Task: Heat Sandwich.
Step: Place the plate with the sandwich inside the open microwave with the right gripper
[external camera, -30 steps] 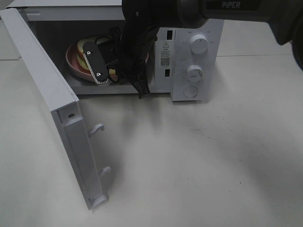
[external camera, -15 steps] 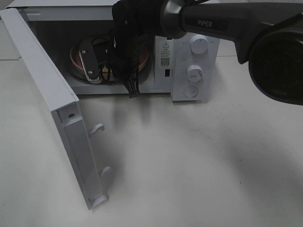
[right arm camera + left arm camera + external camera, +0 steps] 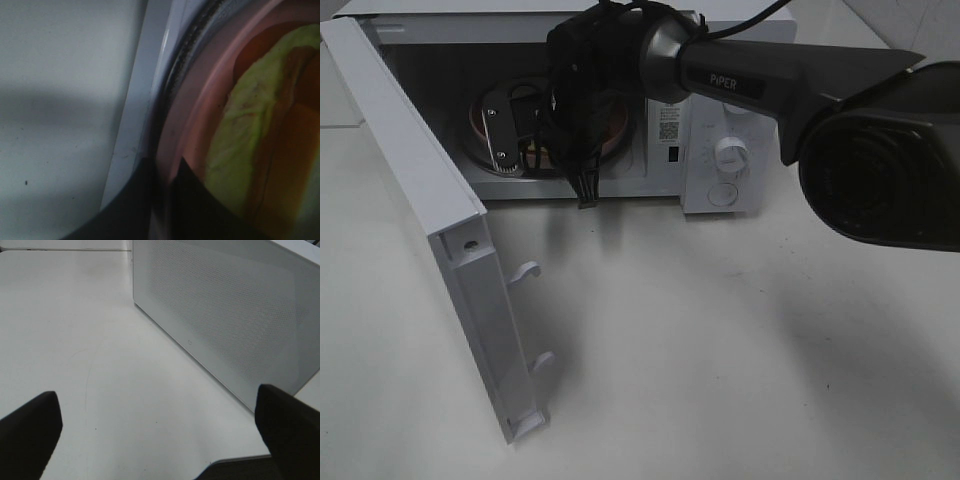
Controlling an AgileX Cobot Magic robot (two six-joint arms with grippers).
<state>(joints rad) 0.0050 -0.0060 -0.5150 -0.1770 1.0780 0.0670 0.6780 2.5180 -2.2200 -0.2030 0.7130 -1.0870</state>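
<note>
right claw [image 3: 162, 182] narrow, pinching pink plate [image 3: 197, 105] rim inside microwave [image 3: 720, 190] | sandwich [image 3: 235, 150] layers run lengthwise along gripped rim | left claw [image 3: 160, 440] wide, beside microwave door [image 3: 225, 315]

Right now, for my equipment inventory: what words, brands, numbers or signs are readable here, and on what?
"PiPER": white letters on the right arm.
Sticker with a QR code on the microwave front panel: print too small to read.
Marks around the dial: too small to read.
Wrist views: no readable text.
</note>
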